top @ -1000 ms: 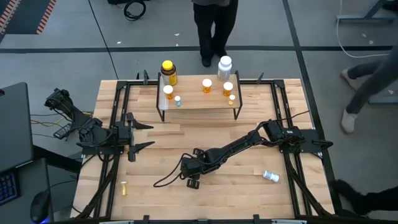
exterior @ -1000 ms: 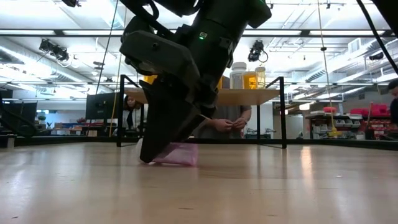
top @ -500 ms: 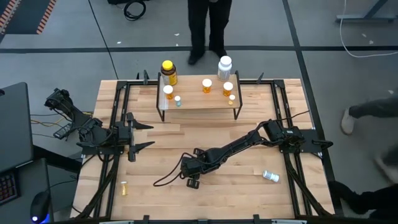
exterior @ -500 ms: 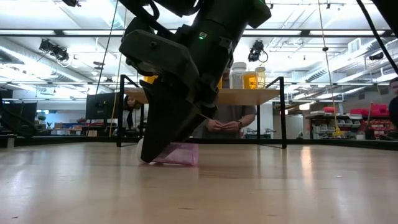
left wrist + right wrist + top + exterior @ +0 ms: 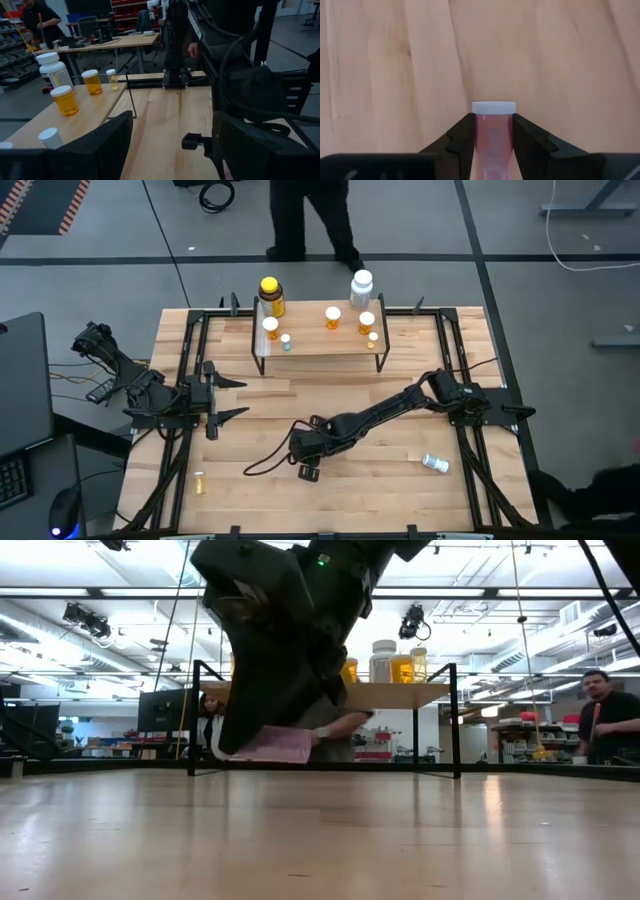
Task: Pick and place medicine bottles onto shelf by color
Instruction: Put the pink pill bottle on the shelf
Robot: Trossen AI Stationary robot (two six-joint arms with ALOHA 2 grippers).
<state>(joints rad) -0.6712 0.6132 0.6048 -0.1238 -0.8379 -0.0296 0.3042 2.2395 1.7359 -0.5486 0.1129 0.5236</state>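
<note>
My right fingers (image 5: 492, 137) pinch the pink vial (image 5: 493, 131) on its smooth sides just below the white cap, clear of the worktop (image 5: 400, 470) near its front edge; it seems light, stiff, probably slippery.

Wooden table (image 5: 400, 480), shelf (image 5: 320, 345) holding bottles (image 5: 333, 317)

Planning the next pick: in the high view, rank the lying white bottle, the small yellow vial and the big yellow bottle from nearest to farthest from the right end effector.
From the right end effector:
1. Small yellow vial, table's front left; too close to call against 2.
2. Lying white bottle, front right.
3. Big yellow bottle, back, at the shelf's left end.
</note>
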